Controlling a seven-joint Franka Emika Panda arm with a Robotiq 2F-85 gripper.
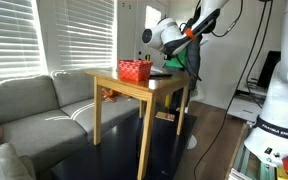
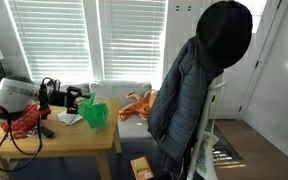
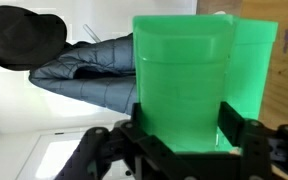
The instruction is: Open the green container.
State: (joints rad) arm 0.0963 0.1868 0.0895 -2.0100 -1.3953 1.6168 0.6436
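The green container point(image 3: 181, 60) is a bright green plastic box whose lid fills the middle of the wrist view, standing between my two black fingers. A paler green panel point(image 3: 256, 55), apparently its body, stands behind it on the right. My gripper point(image 3: 184, 108) is closed against both sides of the lid. In both exterior views the container point(image 1: 191, 62) point(image 2: 95, 115) is held above the wooden table, with the gripper point(image 1: 174, 62) point(image 2: 77, 101) right against it.
A red mesh basket point(image 1: 135, 70) point(image 2: 26, 118) sits on the small wooden table point(image 1: 134, 90). A grey sofa point(image 1: 34, 110) stands beside the table. A dark jacket with a black hat point(image 2: 199, 90) hangs on a stand close by. An orange toy point(image 2: 139, 102) lies behind the table.
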